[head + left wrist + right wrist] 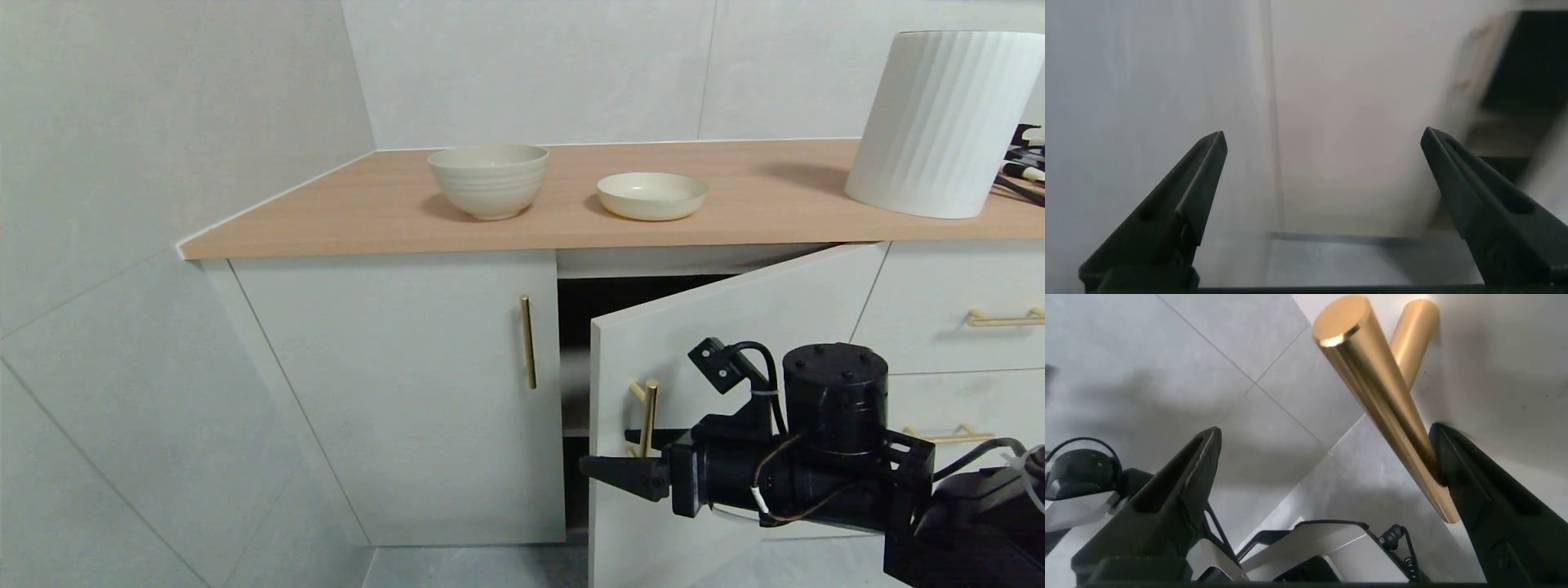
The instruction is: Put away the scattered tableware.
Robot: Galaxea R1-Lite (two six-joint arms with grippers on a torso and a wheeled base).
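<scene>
The left claw [1323, 143] gapes wide and empty. On the table [326, 212] a cream ribbed bowl [488, 180] sits upright, mouth up. Right of it, apart, lies a shallow pale dish [651, 195]. Below, the right claw [641, 454] is spread wide astride the upright brass door handle [649, 412], not clamped.

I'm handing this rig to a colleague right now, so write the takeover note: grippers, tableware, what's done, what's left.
Left gripper: open, holding nothing.
Right gripper: open, one finger on either side of the brass handle of the right cabinet door.
Tableware: bowl and shallow dish stand apart on the wooden counter.
Done: the right cabinet door stands partly open; the left door is shut.
Left: probably swing the door wider, then move the bowl and shallow dish into the cabinet.
</scene>
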